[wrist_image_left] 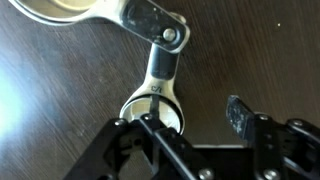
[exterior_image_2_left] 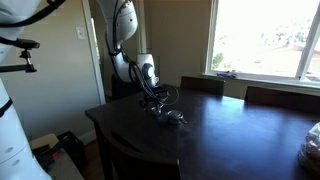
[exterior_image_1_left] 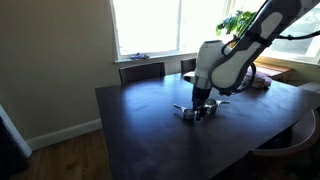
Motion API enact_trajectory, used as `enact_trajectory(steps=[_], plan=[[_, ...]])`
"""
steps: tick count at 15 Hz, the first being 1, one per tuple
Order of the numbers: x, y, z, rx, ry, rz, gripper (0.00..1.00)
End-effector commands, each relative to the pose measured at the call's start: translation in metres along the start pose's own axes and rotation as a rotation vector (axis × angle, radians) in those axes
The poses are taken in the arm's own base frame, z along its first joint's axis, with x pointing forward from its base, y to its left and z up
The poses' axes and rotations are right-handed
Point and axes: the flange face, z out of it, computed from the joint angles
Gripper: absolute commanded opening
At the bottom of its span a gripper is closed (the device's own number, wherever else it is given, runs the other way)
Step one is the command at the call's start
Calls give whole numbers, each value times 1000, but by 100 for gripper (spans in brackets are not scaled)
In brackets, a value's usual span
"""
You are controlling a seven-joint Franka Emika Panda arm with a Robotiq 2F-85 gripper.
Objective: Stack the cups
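My jaws stood apart, low over the dark brown wooden table (wrist_image_left: 265, 60), with bare tabletop showing between the two fingers. In the wrist view one finger (wrist_image_left: 150, 130) sat at the rim of the smallest shiny silver metal measuring cup (wrist_image_left: 157, 103). The opposite finger (wrist_image_left: 237, 112) hung well clear of it and touched nothing. So I was clamped on nothing. Whether the near finger pressed on that little cup or only overlapped it from the camera's angle, I could not tell.

The small cup's thin straight handle (wrist_image_left: 160, 72) ran away from me to a round fastener (wrist_image_left: 173, 35). There it met the broader handle of a larger silver metal measuring cup (wrist_image_left: 50, 10) lying at the top edge of the view. I judged that the handles were linked at that point, which would explain why the cups lay fanned out from one spot rather than scattered.

In both exterior views the set of cups (exterior_image_1_left: 197, 113) (exterior_image_2_left: 173, 118) was a small glinting cluster on the table directly beneath me.

The part of the larger bowl that showed looked pale and bare. The small bowl was partly covered by my finger, and I saw nothing in it. Neither cup sat inside the other, so the stacking was not yet done. I judged I was set down this low to straddle the small cup and carry it into the larger.
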Motion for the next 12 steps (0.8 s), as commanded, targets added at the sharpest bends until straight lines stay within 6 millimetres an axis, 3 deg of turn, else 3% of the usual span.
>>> enact_trajectory(steps=[1,7,12], plan=[[7,0,-1,7,-8,-25,71],[20,-1,3,2,-6,-56,72],[20,4,19,-12,-5,-109,73]])
